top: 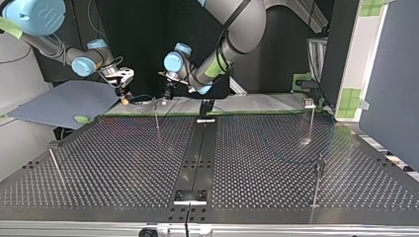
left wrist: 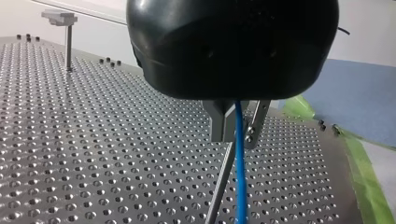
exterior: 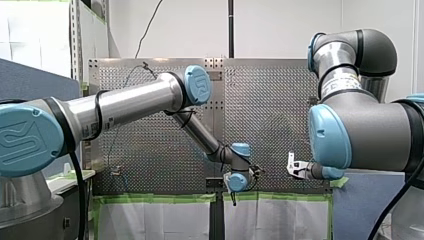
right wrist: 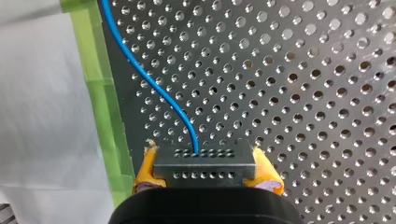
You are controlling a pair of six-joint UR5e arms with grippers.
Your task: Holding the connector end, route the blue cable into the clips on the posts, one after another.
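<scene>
The blue cable (right wrist: pixel 154 86) leaves a grey connector block (right wrist: pixel 205 158) that my right gripper (right wrist: pixel 206 169) is shut on between its yellow pads (right wrist: pixel 145 164), low over the perforated table near its green-taped edge. My left gripper (left wrist: pixel 238 140) is shut on the blue cable (left wrist: pixel 240 182), which runs on ahead of its fingers beside a thin grey post (left wrist: pixel 222 179). In the top view my right gripper (top: pixel 125 95) and my left gripper (top: pixel 167 94) hang close together at the far edge. The cable (top: pixel 141 97) spans between them, just behind a post (top: pixel 156 113).
More posts stand on the table: one with a clip (top: pixel 310 103) at the top view's far right, one (top: pixel 318 180) at the near right, one (top: pixel 55 167) at the near left. Green tape (right wrist: pixel 100 93) lines the table's edge. A blue-grey board (top: pixel 64 101) lies beyond it.
</scene>
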